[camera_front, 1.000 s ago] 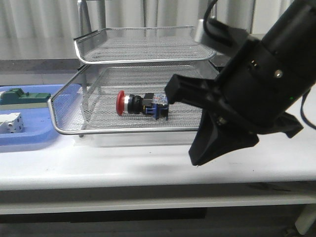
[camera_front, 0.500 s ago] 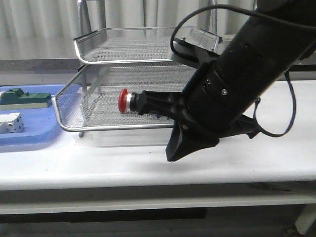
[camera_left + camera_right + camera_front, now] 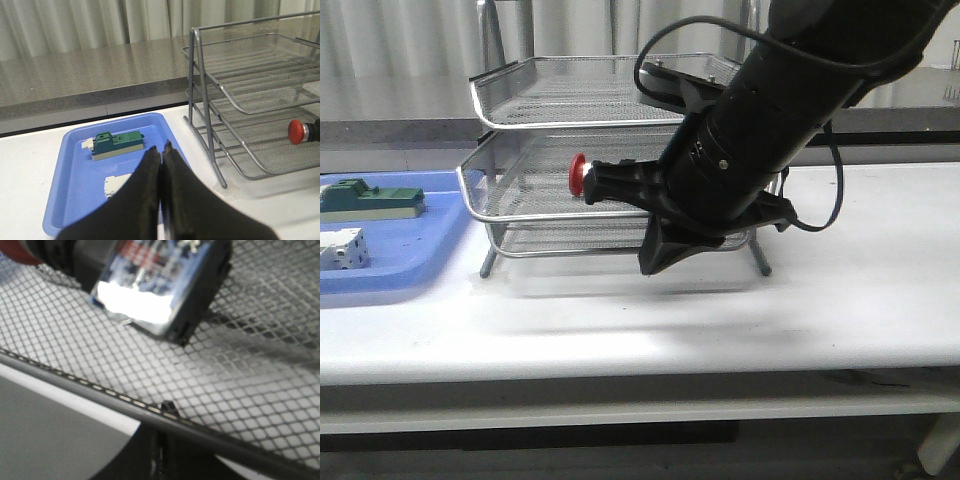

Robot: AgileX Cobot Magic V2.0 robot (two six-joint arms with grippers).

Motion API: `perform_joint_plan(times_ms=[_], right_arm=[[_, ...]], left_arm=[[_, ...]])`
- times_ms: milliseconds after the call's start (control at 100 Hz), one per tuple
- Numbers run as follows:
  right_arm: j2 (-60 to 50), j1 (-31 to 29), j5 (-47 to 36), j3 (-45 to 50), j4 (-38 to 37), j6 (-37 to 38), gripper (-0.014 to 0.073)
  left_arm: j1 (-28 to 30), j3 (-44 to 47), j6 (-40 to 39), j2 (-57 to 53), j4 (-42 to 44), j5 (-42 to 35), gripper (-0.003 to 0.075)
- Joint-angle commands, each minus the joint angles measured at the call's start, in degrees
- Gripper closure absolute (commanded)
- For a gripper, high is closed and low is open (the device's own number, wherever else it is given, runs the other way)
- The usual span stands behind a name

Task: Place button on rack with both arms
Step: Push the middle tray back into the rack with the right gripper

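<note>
The small push-button switch with the red mushroom cap [image 3: 582, 177] already lies on the middle mesh tier of the silver wire letter-tray rack [image 3: 520, 100], just beyond the right pincer [image 3: 159, 450]. That pincer sits against the tier's front rim with its fingers pressed together and nothing visibly between them, though the close view is blurred, so I may be wrong. The tier looks nearly pushed in. Placing seems done; what is left, I would judge, is seating the tier and drawing clear. The left pincer [image 3: 161, 152] hangs closed and empty, the rack off to its side.
</note>
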Motion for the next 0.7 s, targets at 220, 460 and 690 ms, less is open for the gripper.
perform_joint_plan(times_ms=[220,460,690], right_arm=[[-0.5,-3.1,-5.6,-5.4,-3.7,-0.7,0.0659],[-0.5,-3.5,-7.8,-5.4,-4.3,-0.7,0.0659],[-2.2,-3.5,-2.4,-5.3,-4.3,-0.7,0.0659]], left_arm=[[0.0,-1.5,-0.6,0.4,-0.5,-4.9,0.0741],[0.0,-1.5,-0.6,0.4,-0.5,-4.9,0.0741],[0.0,-1.5,-0.6,0.4,-0.5,-4.9,0.0741]])
